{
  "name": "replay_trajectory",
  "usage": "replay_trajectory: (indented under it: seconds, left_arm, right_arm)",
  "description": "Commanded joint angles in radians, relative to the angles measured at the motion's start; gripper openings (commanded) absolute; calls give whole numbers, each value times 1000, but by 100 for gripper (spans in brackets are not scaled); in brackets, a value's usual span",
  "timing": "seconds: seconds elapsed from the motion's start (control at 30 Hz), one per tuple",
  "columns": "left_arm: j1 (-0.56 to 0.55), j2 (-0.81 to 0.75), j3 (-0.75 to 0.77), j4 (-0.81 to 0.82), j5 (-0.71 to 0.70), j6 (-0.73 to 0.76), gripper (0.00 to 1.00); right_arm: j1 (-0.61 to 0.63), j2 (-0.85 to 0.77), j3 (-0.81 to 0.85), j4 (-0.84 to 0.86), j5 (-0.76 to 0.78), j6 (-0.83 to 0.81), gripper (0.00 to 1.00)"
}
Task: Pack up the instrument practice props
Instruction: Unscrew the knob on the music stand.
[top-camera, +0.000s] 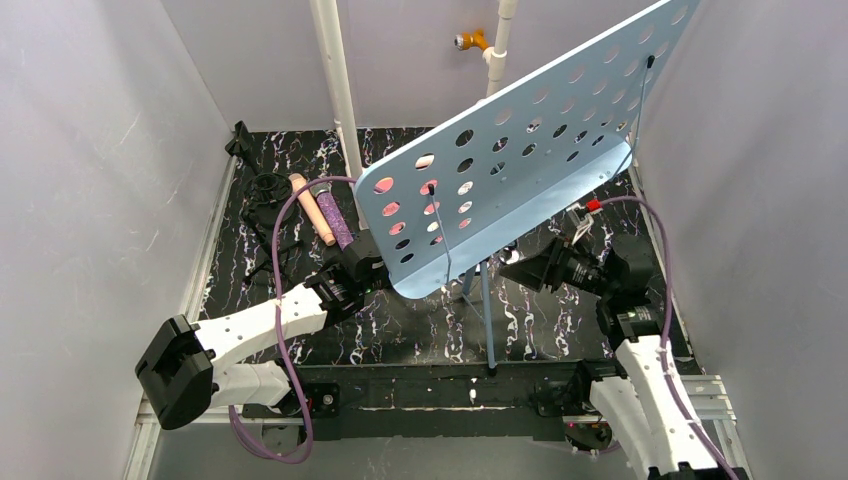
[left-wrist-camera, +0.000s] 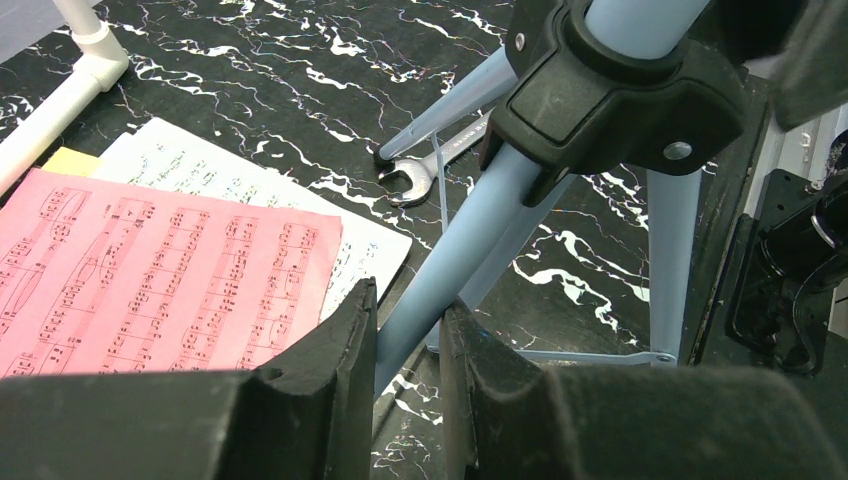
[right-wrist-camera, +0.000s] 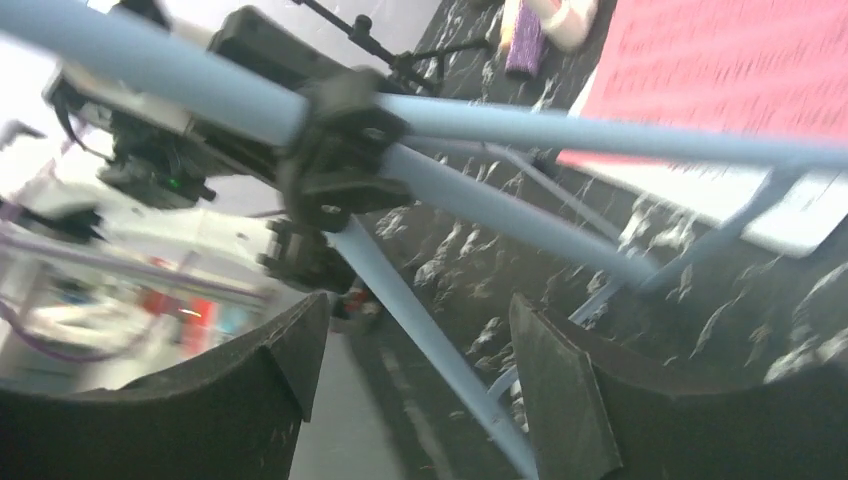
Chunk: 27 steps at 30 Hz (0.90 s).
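Rack (top-camera: 520, 150) stands mid-table (top-camera: 420, 330), btwn the two arms; its perforated blue plate spreads above both grippers. L gripper (left-wrist-camera: 408, 305) is closed on one leg (left-wrist-camera: 455, 250) just below the black hub (left-wrist-camera: 600, 100), the tube filling the gap btwn the fingers (left-wrist-camera: 310, 410). R gripper (right-wrist-camera: 420, 305) is open: jaws wide apart, another leg running btwn them w/o touching either side, as far as that blurred view shows

Handling (judged): tubes stiff, smooth-painted, likely slippery in the pads. Plate thin, rigid and light for its size, but it makes the rack top-heavy, so it should want to tip once a foot lifts. Legs look hinged at the hub, so a held leg may fold rather than carry the load. Best hold: post or leg close to the hub, one gripper each side; not the plate edge

Orientation: plate tilted, front face turned up twd the overhead cam. Long axis runs near-left to far-right in the top view, lipped long edge on the near-right side; which end sits higher can't be told. Post runs under the plate. Legs splay down and out from the hub; one foot (top-camera: 491, 368) lands near the arm bases

Other props: pages (left-wrist-camera: 150, 280), pink over white, flat on the table under the rack; limp, thin, hard to pinch. Mics (top-camera: 325, 215) lie side by side far-left, beside the black tripod (top-camera: 265, 200). Wrench (left-wrist-camera: 430, 165) lies by a leg's foot, pipe (left-wrist-camera: 60, 90) at the far side; neither is for packing
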Motion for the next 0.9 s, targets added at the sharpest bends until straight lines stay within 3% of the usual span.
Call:
replay_trajectory:
  seconds: [0.0,0.1,0.33,0.87]
  left_arm:
    - [-4,-33,-19,-43,40,-169,0]
    - [-4,-38,-23,-42,38,-170,0]
    - [-4,-30,-22,-42,37,-176,0]
    - [-4,-28,-19,-42,38,-180,0]
  right_arm:
    - [-20,23,-119,276,-32,748,75]
    - [-18,54,-112,366,-55,881,75]
    - [-18,127,-15,354,-14,1045,74]
    - [21,217,16,329,25,1087,60]
